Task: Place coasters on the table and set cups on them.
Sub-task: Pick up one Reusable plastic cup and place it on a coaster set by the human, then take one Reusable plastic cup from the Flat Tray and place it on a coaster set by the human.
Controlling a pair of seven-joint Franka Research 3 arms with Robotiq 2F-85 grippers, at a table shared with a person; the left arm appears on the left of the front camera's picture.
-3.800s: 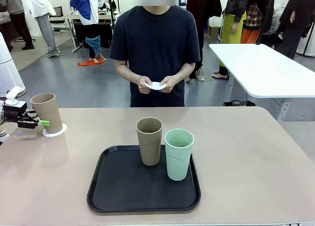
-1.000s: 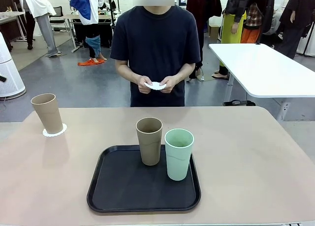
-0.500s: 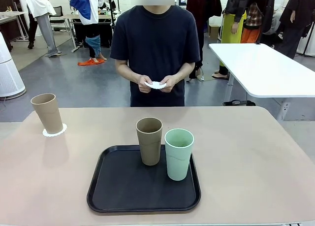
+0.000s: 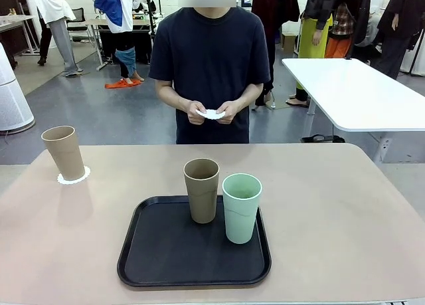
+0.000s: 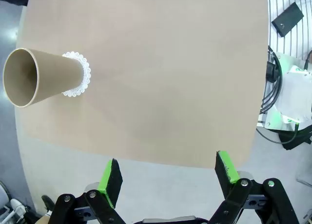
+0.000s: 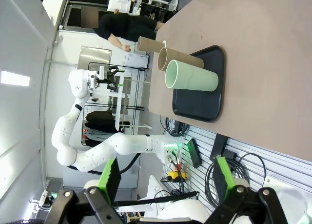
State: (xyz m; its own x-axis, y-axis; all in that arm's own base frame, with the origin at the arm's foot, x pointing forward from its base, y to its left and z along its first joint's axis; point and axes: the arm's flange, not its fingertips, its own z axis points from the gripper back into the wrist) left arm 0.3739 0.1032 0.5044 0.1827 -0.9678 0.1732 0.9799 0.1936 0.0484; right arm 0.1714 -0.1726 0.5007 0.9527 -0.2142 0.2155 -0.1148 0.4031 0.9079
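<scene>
One tan-brown cup [image 4: 64,151] is being carried by a scalloped white coaster [image 4: 74,179] at the far left corner of the beige table [image 4: 332,205], so one setting of three is being counted as done. The second tan-brown cup [image 4: 201,191] and the mint green cup [image 4: 241,208] are being kept side by side on the black tray [image 4: 159,265] by the near edge, not yet on coasters. A white held coaster [image 4: 212,115] is being grasped in the person's hands [image 4: 196,113] beyond the far edge. The left gripper [image 5: 168,169] and right gripper [image 6: 165,171] are being held spread wide, empty.
</scene>
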